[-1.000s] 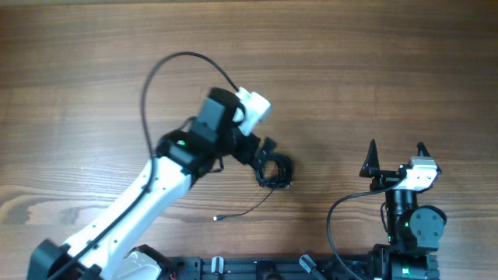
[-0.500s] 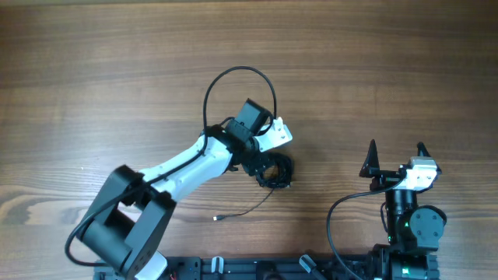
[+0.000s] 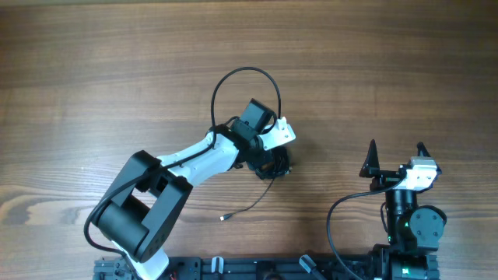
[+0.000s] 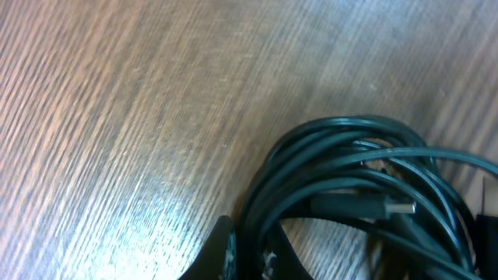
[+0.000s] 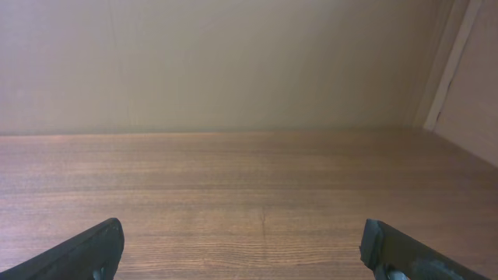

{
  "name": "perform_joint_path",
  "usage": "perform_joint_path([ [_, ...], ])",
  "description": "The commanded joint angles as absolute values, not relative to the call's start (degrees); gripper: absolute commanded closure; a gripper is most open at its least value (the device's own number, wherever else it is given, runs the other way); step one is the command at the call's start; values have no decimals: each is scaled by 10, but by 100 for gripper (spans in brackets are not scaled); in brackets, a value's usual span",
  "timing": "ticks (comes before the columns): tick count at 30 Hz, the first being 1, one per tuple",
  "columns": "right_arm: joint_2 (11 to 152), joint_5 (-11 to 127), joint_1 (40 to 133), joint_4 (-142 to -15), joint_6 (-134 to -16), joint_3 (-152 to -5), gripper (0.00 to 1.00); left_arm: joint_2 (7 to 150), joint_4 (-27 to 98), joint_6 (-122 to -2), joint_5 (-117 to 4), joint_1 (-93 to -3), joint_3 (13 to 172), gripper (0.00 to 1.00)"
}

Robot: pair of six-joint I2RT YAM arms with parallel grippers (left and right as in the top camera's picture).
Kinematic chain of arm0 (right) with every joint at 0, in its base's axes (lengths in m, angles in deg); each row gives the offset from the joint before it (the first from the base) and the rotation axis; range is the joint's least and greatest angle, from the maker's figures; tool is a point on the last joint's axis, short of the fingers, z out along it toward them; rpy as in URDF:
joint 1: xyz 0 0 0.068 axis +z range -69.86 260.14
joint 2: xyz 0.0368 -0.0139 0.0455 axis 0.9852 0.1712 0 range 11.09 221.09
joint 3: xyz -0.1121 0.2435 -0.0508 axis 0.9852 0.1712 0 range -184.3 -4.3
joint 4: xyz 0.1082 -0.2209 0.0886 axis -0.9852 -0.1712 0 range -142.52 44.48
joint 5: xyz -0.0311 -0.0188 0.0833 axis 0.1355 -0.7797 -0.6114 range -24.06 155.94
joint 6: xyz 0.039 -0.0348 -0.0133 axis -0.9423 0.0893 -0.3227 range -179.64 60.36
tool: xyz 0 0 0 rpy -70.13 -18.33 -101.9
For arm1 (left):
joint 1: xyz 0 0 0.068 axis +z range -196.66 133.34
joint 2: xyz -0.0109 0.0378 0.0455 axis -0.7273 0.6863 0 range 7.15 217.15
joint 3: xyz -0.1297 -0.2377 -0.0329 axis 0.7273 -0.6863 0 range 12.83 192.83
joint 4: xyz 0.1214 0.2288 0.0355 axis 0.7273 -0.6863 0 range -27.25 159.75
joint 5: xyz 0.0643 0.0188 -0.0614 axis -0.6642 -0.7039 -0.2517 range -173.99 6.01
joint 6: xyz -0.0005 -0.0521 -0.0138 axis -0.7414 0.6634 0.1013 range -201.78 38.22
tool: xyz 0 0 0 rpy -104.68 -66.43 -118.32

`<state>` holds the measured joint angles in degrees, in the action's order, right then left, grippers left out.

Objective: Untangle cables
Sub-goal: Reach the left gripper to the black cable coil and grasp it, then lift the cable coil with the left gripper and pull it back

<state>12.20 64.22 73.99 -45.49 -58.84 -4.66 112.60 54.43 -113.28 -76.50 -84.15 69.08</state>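
A wooden table [image 3: 93,70] with grain running nine to three o'clock fills the overhead view. In the right wrist view a plain beige wall [image 5: 233,62] stands behind it, meeting a tan side panel [image 5: 476,101] at three o'clock.

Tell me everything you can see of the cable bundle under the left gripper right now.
The cables are thin, glossy black wires coiled in a small tight bundle lying on the wooden table. A metal-tipped plug shows inside the coil. One loose strand trails toward the robot's base, ending in a tiny plug. The left gripper is closed on the cables at the bundle's edge.
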Motion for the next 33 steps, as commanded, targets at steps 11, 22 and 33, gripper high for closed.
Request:
perform_joint_path([
  [11,117,633,741,-454,-582,-46,0,1076,501,-198,-853,-800,704,0],
  [22,117,633,741,-454,-582,-46,0,1101,503,-559,-847,-764,700,22],
  [33,117,633,741,-454,-582,-46,0,1129,561,-561,-847,-764,700,53],
])
